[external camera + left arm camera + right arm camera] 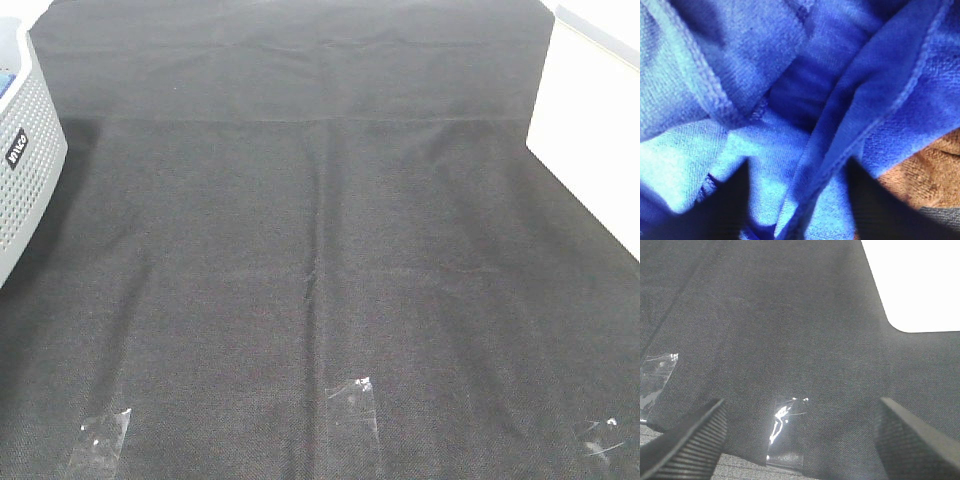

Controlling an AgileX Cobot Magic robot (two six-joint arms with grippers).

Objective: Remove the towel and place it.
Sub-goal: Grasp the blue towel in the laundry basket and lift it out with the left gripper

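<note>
Exterior view: cover (320, 250) spread over most of the table (590, 150), white board or box on it at the right. basket (25, 160) at the cover's far left edge. tape patches (350, 400) on the cover along its near edge: left, middle, right. Left wrist view: towel (790, 100) bunched in folds, second cloth (925, 170) touching it, partly beneath a fold

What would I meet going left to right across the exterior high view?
basket → black cloth → white board or box
</note>
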